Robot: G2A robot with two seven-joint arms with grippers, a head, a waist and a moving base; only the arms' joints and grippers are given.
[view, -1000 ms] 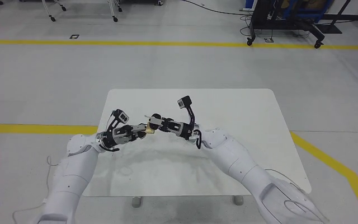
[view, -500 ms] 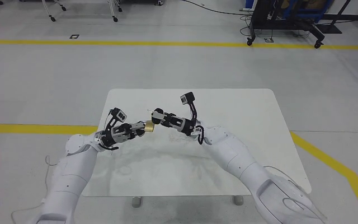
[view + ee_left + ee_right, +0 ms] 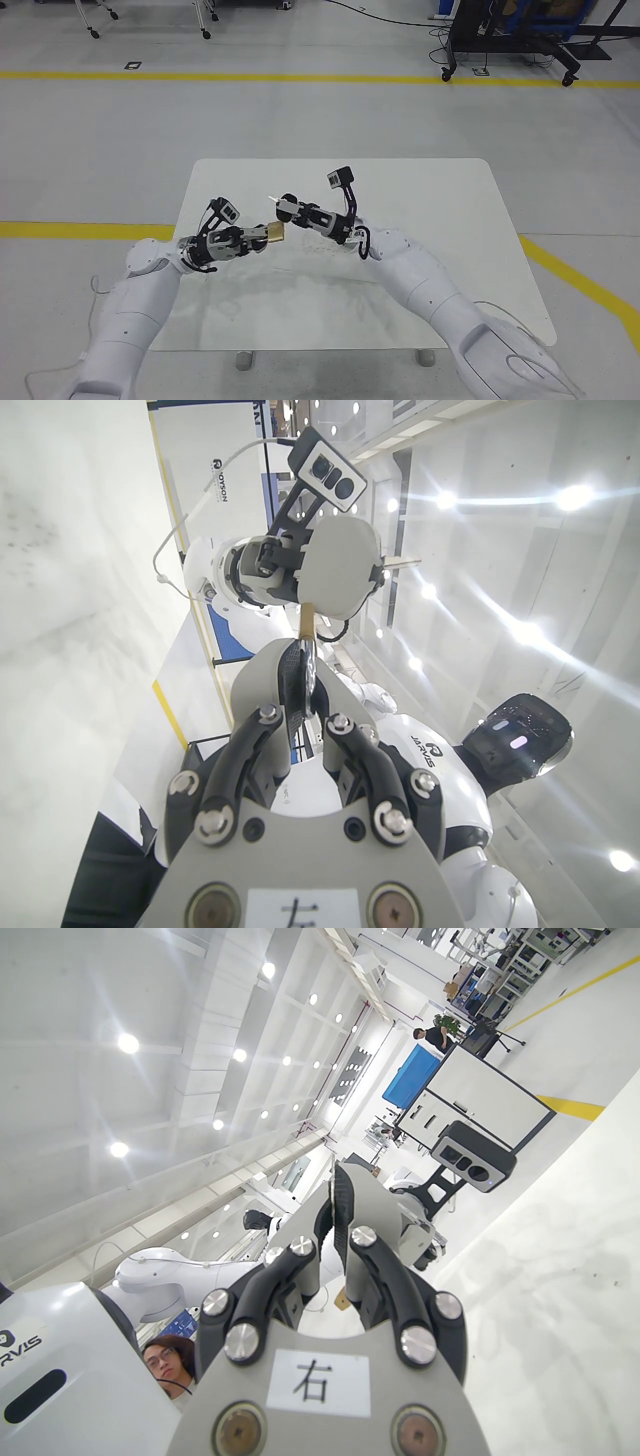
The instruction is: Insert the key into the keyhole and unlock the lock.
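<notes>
Clamping shut, left gripper point(image 3: 262, 236) pinches the stiff, probably slippery brass lock point(image 3: 274, 232); right gripper point(image 3: 285, 207), closed, nips the thin light key point(image 3: 272, 198) by its bow.

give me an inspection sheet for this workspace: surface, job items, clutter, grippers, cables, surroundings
surface: white table, faint smudges on the top
job's things: brass lock held above the table; key held apart from it, not in the keyhole
clutter: nothing seen
grippers: left gripper shut on the lock; right gripper shut on the key
cables: black cable looped at the right wrist; floor cables beyond the table
surroundings: yellow lines on the grey floor; black wheeled cart at the far side
</notes>
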